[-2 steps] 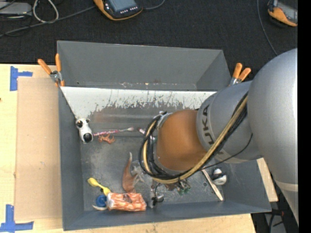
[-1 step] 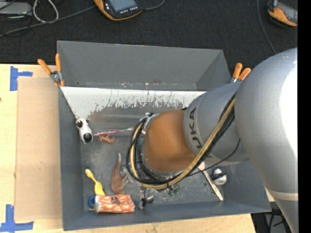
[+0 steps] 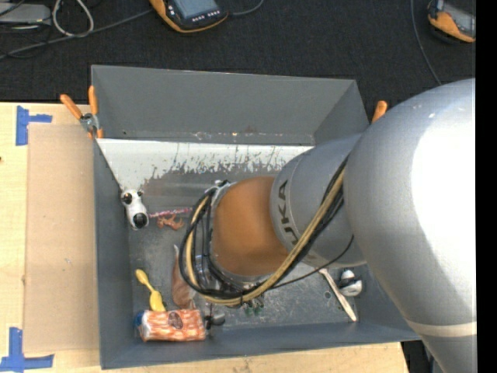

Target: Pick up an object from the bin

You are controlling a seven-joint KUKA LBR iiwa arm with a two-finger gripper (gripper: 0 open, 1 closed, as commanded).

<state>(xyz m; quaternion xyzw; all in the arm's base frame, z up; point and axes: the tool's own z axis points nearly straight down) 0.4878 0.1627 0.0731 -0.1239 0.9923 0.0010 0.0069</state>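
Observation:
My gripper (image 3: 211, 309) is low in the bin's front left part, mostly hidden under the arm's wrist. Just to its left lies a packet with an orange and white pattern (image 3: 172, 325), against the front wall. A brown, flat piece (image 3: 182, 292) sits right beside the gripper, partly covered by it. A small yellow spoon-shaped thing (image 3: 149, 287) lies a little further left.
A white toy animal with black spots (image 3: 134, 208) and a pinkish-brown scrap (image 3: 169, 220) lie near the left wall. At the front right are a pale wooden stick (image 3: 340, 294) and a small silvery round thing (image 3: 350, 285). The arm covers the bin's middle and right.

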